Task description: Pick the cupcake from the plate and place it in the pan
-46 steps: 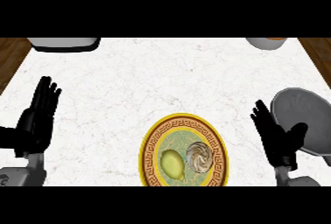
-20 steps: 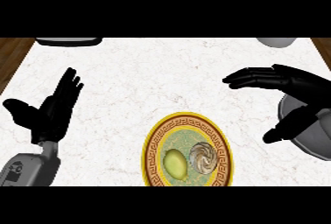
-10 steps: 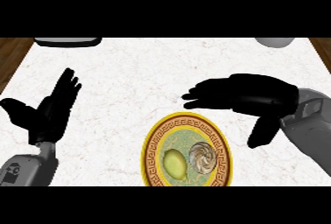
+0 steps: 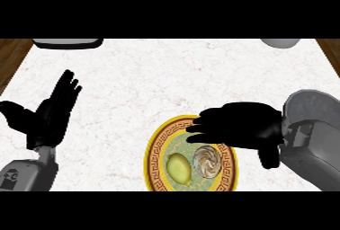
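A round plate [image 4: 157, 152] with a yellow patterned rim lies near the counter's front edge. On it sit a swirled brown-and-white cupcake [image 4: 208, 162] and, to its left, a yellow-green fruit [image 4: 178, 169]. My right hand [image 4: 239, 126] hovers palm down over the plate's far part, just above the cupcake, fingers spread and pointing left, thumb hanging down at the right. It holds nothing. The grey pan [image 4: 317, 105] shows behind my right forearm at the right edge, mostly hidden. My left hand [image 4: 51, 116] rests open at the left, fingers up.
A grey object [image 4: 68, 43] sits at the far left edge of the white marble counter [image 4: 172, 76], and a pale bowl-like thing [image 4: 282, 42] at the far right. Brown wood shows beyond the counter's corners.
My right hand has swung left from beside the pan and come down over the plate, ending just above the cupcake. The left hand has moved a little right and turned.
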